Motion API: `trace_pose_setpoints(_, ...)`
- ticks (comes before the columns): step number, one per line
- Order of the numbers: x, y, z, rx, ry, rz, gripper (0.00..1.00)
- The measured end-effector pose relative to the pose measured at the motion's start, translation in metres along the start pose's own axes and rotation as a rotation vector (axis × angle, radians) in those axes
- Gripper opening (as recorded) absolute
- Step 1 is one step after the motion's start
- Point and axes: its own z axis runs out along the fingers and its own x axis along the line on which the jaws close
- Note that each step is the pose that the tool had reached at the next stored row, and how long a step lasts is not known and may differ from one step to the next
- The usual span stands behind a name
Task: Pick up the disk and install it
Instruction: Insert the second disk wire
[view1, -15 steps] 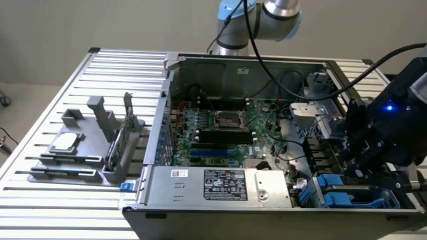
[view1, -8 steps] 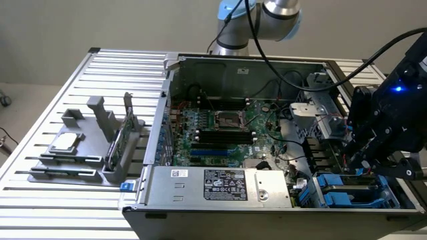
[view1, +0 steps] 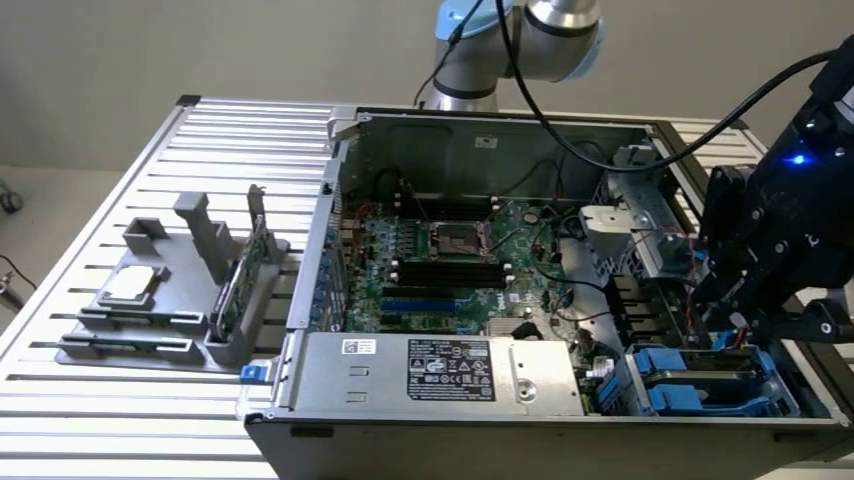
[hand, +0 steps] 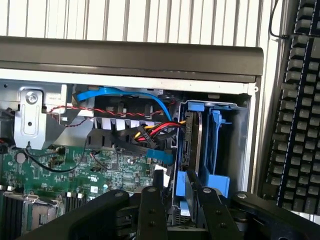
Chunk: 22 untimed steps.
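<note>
The disk (hand: 189, 145) stands on edge, its dark metal side framed by bright blue rails, going down into the drive bay (view1: 701, 385) at the front corner of the open computer case on the exterior view's right. My gripper (hand: 182, 212) is part open around its near blue rail, one black finger (hand: 152, 210) on each side. In the exterior view my gripper (view1: 731, 335) hangs just above the bay's blue caddies. A second blue caddy (hand: 216, 150) sits right beside the disk.
Red, yellow and blue cables (hand: 150, 131) cross close to the bay. The power supply (view1: 434, 368) and motherboard (view1: 441, 260) lie in the case. A grey holder (view1: 160, 300) outside it carries a silver chip (view1: 134, 285) and green card (view1: 230, 290). A keyboard (hand: 297, 100) lies beyond the case.
</note>
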Motion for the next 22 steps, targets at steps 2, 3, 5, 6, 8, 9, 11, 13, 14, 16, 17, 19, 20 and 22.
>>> trace_pose_setpoints(2,0.003,0.0022,0.0003,0.0003,-0.0061,0.000,0.32)
trace_pose_setpoints(3,0.004,0.0030,0.0004,0.0004,-0.0084,0.000,0.32)
trace_pose_setpoints(5,0.005,0.0042,0.0007,0.0007,-0.0135,0.000,0.32)
trace_pose_setpoints(6,0.006,0.0046,0.0007,0.0009,-0.0158,0.000,0.32)
trace_pose_setpoints(8,0.007,0.0053,0.0009,0.0012,-0.0206,-0.001,0.32)
trace_pose_setpoints(9,0.007,0.0055,0.0009,0.0013,-0.0229,-0.001,0.32)
trace_pose_setpoints(11,0.008,0.0061,0.0010,0.0015,-0.0282,-0.001,0.32)
trace_pose_setpoints(13,0.009,0.0066,0.0013,0.0016,-0.0328,-0.001,0.32)
trace_pose_setpoints(14,0.010,0.0069,0.0015,0.0016,-0.0348,-0.002,0.32)
trace_pose_setpoints(16,0.010,0.0075,0.0020,0.0015,-0.0378,-0.002,0.32)
trace_pose_setpoints(17,0.010,0.0077,0.0024,0.0013,-0.0389,-0.002,0.32)
trace_pose_setpoints(19,0.011,0.0080,0.0031,0.0007,-0.0414,-0.002,0.32)
trace_pose_setpoints(20,0.011,0.0081,0.0035,0.0004,-0.0427,-0.002,0.32)
trace_pose_setpoints(22,0.012,0.0084,0.0044,-0.0002,-0.0454,-0.002,0.32)
